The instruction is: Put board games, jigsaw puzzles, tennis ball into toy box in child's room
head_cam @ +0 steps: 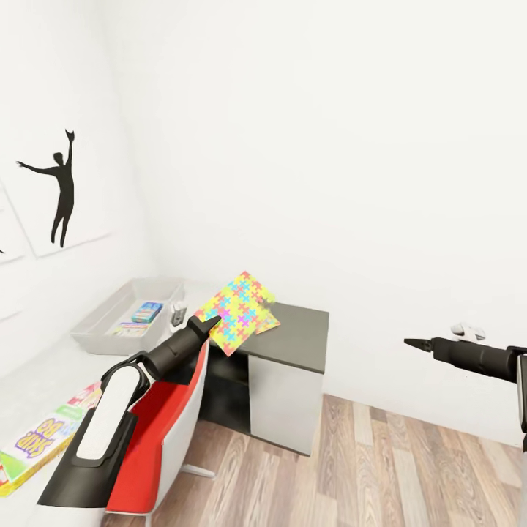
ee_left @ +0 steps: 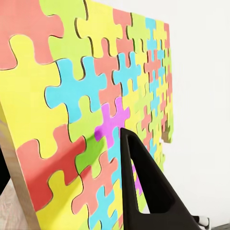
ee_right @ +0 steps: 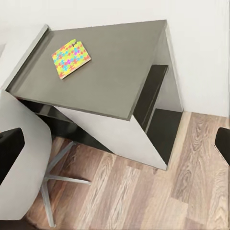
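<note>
Head view: the left pincer [head_cam: 207, 323] is clamped on a jigsaw puzzle [head_cam: 238, 310], held above the surface [head_cam: 300, 333] near the toy box [head_cam: 110, 322]; the right pincer [head_cam: 417, 343] is open, well apart.

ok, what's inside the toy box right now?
In the head view the grey toy box holds a blue box and a flat colourful box beside it. Its near wall hides part of the floor.

Second jigsaw puzzle [head_cam: 268, 320] mostly hidden behind the held jigsaw puzzle [head_cam: 238, 310].
</note>
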`<state>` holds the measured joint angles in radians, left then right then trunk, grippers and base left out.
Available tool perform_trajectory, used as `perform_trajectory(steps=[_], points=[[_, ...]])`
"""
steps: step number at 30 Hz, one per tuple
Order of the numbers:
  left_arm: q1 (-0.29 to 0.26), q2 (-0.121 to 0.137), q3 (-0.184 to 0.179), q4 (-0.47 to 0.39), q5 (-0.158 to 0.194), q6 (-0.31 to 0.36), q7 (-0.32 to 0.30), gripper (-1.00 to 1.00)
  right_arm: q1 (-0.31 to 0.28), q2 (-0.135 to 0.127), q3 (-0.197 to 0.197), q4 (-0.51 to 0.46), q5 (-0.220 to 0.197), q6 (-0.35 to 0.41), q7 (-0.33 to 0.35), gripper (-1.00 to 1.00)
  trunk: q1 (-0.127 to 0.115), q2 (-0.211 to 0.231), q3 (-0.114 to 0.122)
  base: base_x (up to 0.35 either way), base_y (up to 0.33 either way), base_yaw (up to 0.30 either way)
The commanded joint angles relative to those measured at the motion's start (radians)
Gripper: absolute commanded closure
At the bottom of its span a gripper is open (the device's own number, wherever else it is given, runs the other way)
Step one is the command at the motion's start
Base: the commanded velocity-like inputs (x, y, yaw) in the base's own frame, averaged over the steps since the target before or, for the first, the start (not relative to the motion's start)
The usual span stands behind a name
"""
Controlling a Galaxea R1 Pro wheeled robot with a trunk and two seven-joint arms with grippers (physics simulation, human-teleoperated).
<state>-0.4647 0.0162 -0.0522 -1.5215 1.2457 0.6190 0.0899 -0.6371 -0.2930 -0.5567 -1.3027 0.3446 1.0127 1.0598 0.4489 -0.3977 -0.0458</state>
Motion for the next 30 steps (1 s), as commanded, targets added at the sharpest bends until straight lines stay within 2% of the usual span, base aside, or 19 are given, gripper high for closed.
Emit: perform_trajectory(steps=[1,11,30], points=[[-0.001,0.001,0.0,-0.001,0.011,0.001,0.009,1.0,-0.001,0.0,0.0,-0.002,0.01,0.004,0.01,-1.0,0.001,-0.002,-0.002,0.245,-0.234,-0.001],[0.0,0.002,0.002,0.001,0.011,0.002,0.007,1.0,0.007,0.003,0.003,-0.024,0.01,0.004,0.011,-1.0,0.001,-0.002,-0.002,0.281,-0.145,0.0],[0.0,0.002,0.002,0.006,0.009,0.003,0.007,1.0,0.036,0.005,0.003,-0.082,0.009,0.007,0.012,-1.0,0.001,-0.002,-0.002,0.329,-0.017,0.0]])
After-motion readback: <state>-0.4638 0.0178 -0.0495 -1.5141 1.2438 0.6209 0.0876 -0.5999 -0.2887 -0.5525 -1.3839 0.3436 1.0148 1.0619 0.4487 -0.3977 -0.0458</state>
